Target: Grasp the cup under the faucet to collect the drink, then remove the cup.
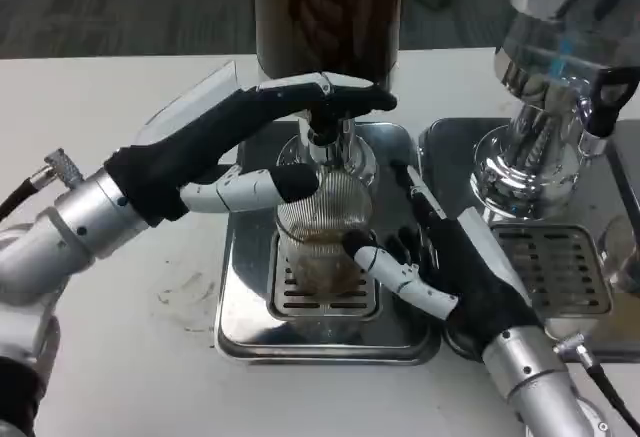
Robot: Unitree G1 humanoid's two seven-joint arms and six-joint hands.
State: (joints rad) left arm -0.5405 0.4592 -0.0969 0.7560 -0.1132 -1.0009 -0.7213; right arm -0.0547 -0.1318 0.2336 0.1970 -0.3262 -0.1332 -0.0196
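A second chrome dispenser (545, 122) stands at the right on its own drip tray (560, 267), both on the white table (100, 137), beyond which lies grey carpet (120, 2).

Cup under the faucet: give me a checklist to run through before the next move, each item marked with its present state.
1. Cup sits under the faucet: ok.
2. Cup stands on the drip tray grate: ok.
3. Drink in cup: ok, brown liquid at the bottom.
4. Right hand grips the cup: ok, fingers on its side.
5. Left hand on the faucet: ok.
6. Faucet shut off: cannot tell.
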